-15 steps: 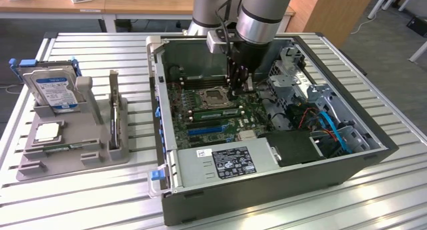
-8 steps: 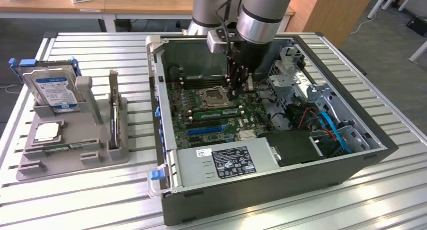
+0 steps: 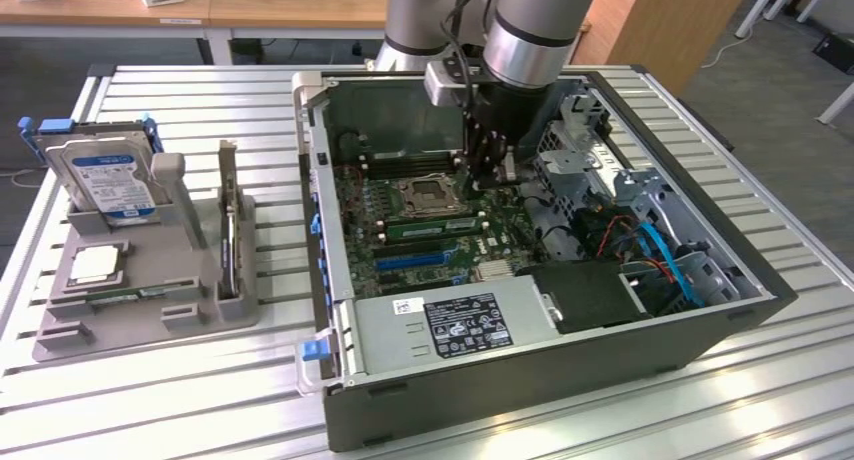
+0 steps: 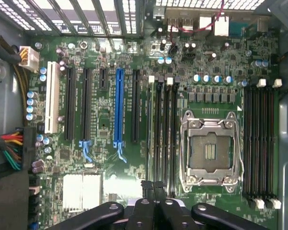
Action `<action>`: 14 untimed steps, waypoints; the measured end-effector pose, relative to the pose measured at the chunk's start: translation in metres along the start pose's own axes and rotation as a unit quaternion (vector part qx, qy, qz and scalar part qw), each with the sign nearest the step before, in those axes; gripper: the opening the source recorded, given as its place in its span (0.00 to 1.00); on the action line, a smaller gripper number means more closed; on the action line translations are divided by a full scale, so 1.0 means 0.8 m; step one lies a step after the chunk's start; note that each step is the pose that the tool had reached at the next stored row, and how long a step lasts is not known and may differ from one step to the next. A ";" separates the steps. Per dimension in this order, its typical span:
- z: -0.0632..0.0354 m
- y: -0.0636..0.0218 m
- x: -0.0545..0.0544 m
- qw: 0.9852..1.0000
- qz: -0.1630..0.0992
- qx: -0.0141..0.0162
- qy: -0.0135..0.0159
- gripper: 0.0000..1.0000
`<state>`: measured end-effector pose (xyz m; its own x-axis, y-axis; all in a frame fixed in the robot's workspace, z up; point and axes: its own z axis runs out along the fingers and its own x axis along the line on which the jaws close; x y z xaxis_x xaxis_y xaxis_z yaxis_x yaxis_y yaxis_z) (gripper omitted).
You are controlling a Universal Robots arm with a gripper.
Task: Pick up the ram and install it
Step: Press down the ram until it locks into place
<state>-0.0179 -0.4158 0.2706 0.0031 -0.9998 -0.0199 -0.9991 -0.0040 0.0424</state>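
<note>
My gripper (image 3: 489, 168) hangs inside the open computer case (image 3: 400, 400), above the motherboard (image 3: 400, 250). In the wrist view its fingertips (image 4: 149, 191) are pressed together, and nothing shows between them. They line up with the memory slots beside the empty CPU socket (image 4: 210, 148). A thin green stick, which I take for the ram (image 3: 434, 223), stands in one of those slots next to the socket (image 3: 430, 193). From the wrist it appears as a pale narrow strip (image 4: 149, 134) in the slot farthest from the socket. The gripper is above it, apart from it.
On the exterior view's left, a grey tray (image 3: 80, 335) holds a blue-labelled hard drive (image 3: 104, 180), a square silver CPU chip (image 3: 96, 265) and an upright card (image 3: 230, 220). Cables (image 3: 654, 250) and the power supply (image 3: 461, 325) crowd the case's near side.
</note>
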 end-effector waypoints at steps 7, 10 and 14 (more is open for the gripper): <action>-0.001 -0.015 0.000 1.000 0.000 0.000 0.000 0.11; -0.001 -0.017 0.000 1.000 0.000 0.000 0.000 0.11; -0.001 -0.017 0.000 1.000 0.000 0.000 0.000 0.11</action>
<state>-0.0039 -0.4158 0.2706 0.0030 -0.9998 -0.0200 -0.9991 -0.0039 0.0424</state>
